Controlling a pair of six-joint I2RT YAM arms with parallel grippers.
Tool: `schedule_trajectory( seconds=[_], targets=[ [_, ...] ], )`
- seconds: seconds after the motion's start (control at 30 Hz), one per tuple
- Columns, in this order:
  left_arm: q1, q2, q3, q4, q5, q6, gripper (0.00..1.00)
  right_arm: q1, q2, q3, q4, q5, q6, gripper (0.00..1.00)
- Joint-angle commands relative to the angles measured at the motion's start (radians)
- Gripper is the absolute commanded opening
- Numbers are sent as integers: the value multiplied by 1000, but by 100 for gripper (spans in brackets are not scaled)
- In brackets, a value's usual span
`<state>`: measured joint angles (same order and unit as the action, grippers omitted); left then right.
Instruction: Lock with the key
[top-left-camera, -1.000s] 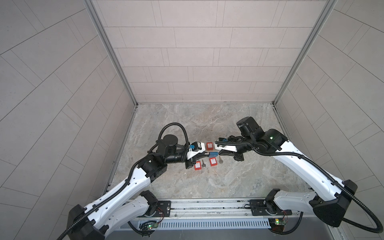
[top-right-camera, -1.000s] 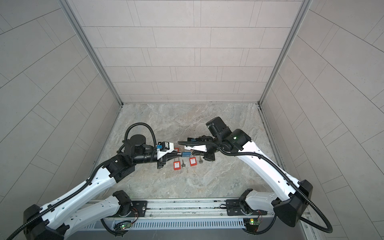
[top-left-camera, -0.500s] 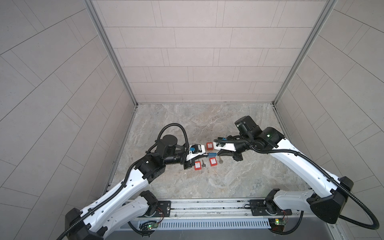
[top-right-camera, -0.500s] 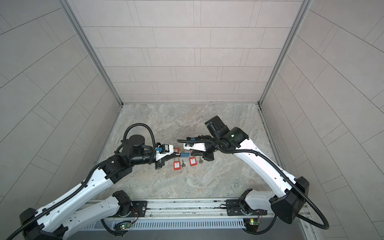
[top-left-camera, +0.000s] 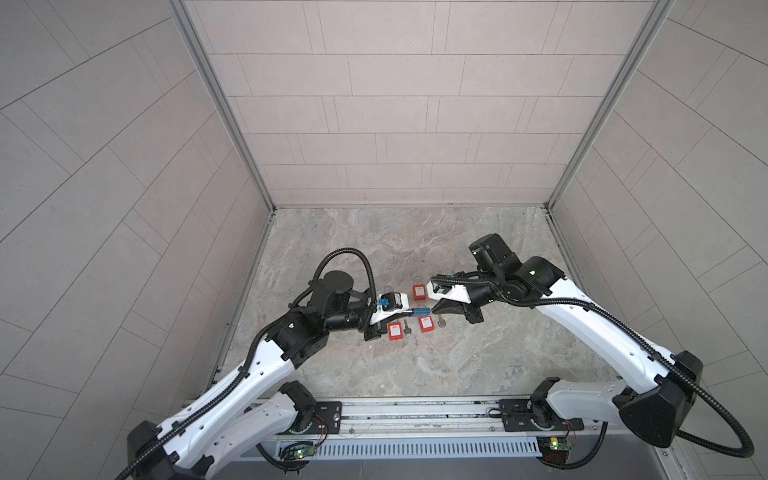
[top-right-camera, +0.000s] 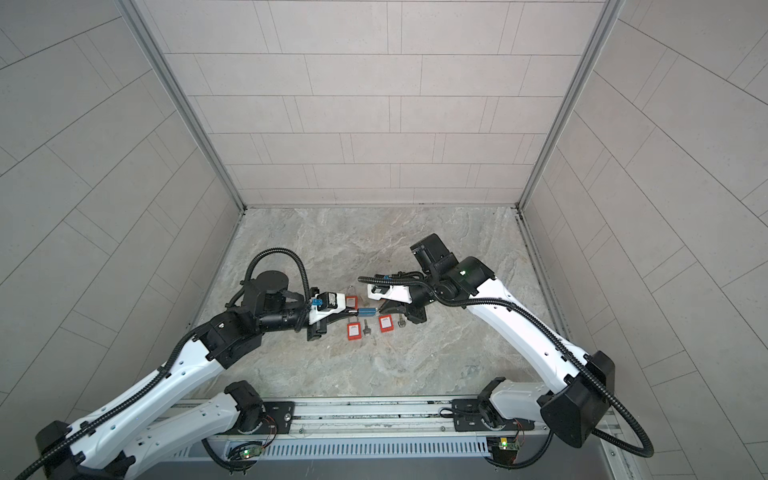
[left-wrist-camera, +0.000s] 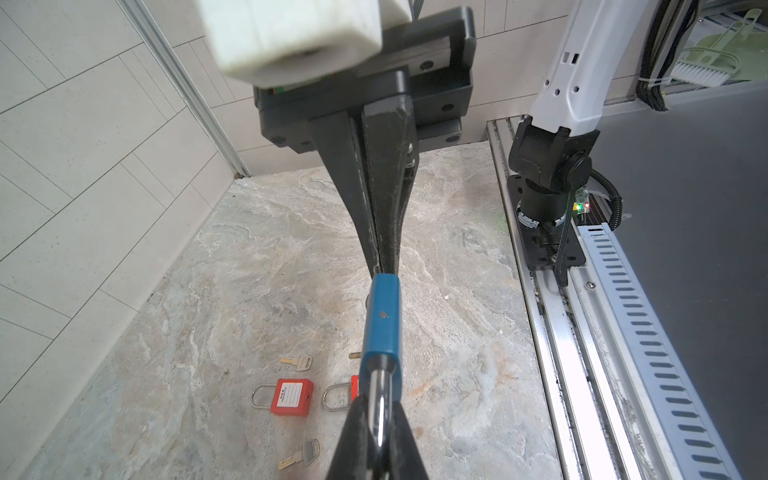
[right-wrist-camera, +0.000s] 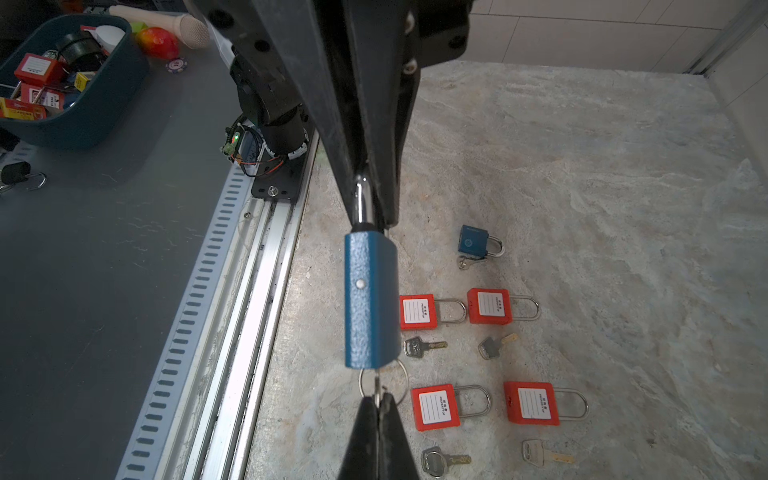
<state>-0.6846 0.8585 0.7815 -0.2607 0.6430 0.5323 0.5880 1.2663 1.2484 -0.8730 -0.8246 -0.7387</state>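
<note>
A: That marble tabletop (top-left-camera: 415, 365), where's the blue padlock (right-wrist-camera: 368, 299)?
B: Raised above it, held from both ends. The left gripper (left-wrist-camera: 379, 409) clamps its shackle (right-wrist-camera: 361, 203); the right gripper (right-wrist-camera: 377, 405) pinches the key (right-wrist-camera: 376, 384) at its base.

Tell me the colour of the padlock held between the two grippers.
The padlock body is blue; it shows best in the right wrist view.

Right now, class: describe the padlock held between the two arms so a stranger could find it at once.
Over the marble tabletop, look where the two arms meet mid-table. Between the left pincer and the right pincer, which grips its key, hangs the blue padlock. Unlike the red padlocks and the other blue padlock lying flat, it alone is held aloft.
</note>
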Motion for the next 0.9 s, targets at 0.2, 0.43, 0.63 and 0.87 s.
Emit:
schedule_trajectory(
  seconds=[0.2, 0.43, 0.63, 0.87],
  targets=[
    [25, -5, 62, -68, -43, -2, 0, -53, -55, -39, -82, 190, -14, 0],
    [25, -19, 11, 34, -22, 25, 0, -53, -54, -16, -107, 191, 10, 0],
    [25, 1, 27, 21, -26, 46, 0, -51, -22, -3, -161, 226, -21, 0],
    [25, 22, 29, 31, -4, 28, 0, -52, -19, 13, -114, 161, 13, 12]
  ],
)
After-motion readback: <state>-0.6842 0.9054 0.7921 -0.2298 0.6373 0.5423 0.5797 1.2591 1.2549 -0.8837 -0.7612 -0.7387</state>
